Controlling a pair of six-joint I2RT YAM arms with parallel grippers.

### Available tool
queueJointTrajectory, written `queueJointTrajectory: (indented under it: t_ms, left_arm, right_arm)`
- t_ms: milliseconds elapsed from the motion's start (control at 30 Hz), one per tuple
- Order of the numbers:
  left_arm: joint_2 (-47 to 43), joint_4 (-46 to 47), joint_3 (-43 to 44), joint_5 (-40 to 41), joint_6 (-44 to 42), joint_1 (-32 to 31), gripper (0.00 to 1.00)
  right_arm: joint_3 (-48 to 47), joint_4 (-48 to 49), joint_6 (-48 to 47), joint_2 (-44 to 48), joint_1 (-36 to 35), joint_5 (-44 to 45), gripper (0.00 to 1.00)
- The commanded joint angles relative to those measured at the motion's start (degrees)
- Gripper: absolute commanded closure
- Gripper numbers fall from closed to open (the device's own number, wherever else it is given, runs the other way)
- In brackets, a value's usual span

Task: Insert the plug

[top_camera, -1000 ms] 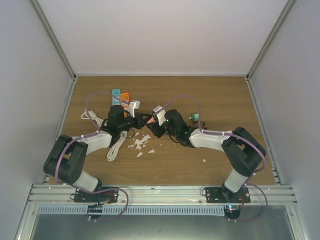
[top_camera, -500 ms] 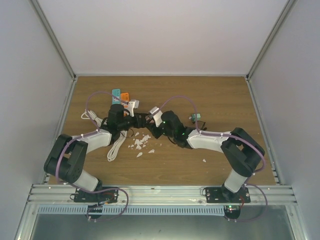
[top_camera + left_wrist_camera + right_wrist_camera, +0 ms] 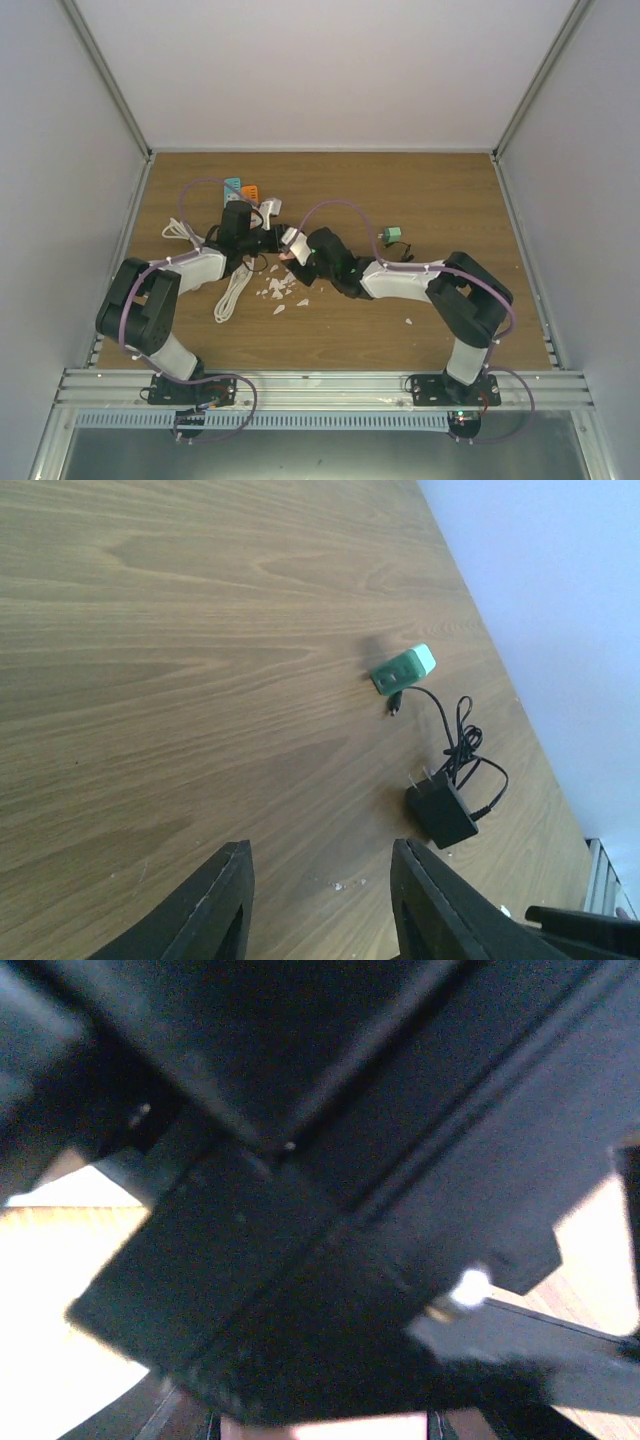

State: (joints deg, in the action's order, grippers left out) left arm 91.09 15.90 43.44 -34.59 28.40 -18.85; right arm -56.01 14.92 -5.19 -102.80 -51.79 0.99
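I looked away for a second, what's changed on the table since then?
The right gripper swung left toward the other arm; the left gripper sank a little and opened, jaws apart on nothing. Green adapter, white cable and scraps stayed put.

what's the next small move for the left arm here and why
Probably back the left gripper slightly away from the right gripper: its jaws stand apart with nothing between them, the two grippers crowd together, and the right wrist view is blocked dark.

One green block (image 3: 404, 669), one black plug adapter (image 3: 440, 815), one coiled white cable (image 3: 233, 292) and several white scraps (image 3: 280, 288) are counted.
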Motion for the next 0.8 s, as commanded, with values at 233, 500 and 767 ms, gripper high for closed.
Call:
queueJointTrajectory:
  t_ms: [233,500,767]
  left_arm:
    - [-2.54,0.55,-0.14,-3.59,0.66,1.49,0.53]
    - [-1.62,2.11,-0.46,-4.8,1.41,1.49,0.51]
    - [-0.21,1.6,0.24,-4.92,1.24,0.32,0.51]
  right_arm:
    - [3.14,4.73,-1.53,3.54,8.62,-13.49,0.99]
    - [6.57,10.13,-11.92,0.3,9.43,-18.36,0.99]
    - [13.8,18.57,-18.29,3.73,9.33,-18.49,0.99]
